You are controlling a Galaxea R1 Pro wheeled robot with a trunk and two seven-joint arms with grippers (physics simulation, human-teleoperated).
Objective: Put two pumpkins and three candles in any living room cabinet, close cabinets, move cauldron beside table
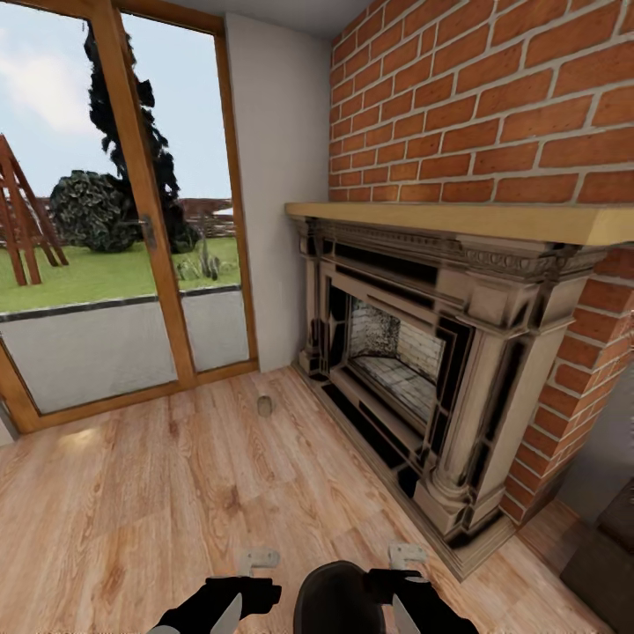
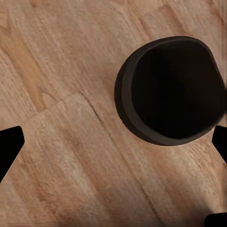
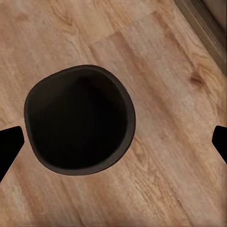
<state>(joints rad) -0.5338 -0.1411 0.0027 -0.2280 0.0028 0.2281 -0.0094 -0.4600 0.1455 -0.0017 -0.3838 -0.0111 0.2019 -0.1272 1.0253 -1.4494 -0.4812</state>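
The black cauldron [image 1: 339,599] stands on the wooden floor right below me, between my two arms. Its wide dark mouth faces up at the left wrist camera [image 2: 170,90] and the right wrist camera [image 3: 78,120]. My left gripper [image 1: 258,558] hangs open above the floor just beside the cauldron, holding nothing [image 2: 113,146]. My right gripper [image 1: 407,555] is open too and hovers over the pot's rim [image 3: 113,146]. One small beige candle [image 1: 264,405] stands on the floor ahead, near the glass door. The pumpkins and the table are out of view.
A stone fireplace [image 1: 414,352] with a wooden mantel juts from the brick wall [image 1: 493,97] on the right. Ahead to the left is a tall wood-framed glass door [image 1: 132,264]. A dark brown furniture corner [image 1: 608,550] shows at the lower right.
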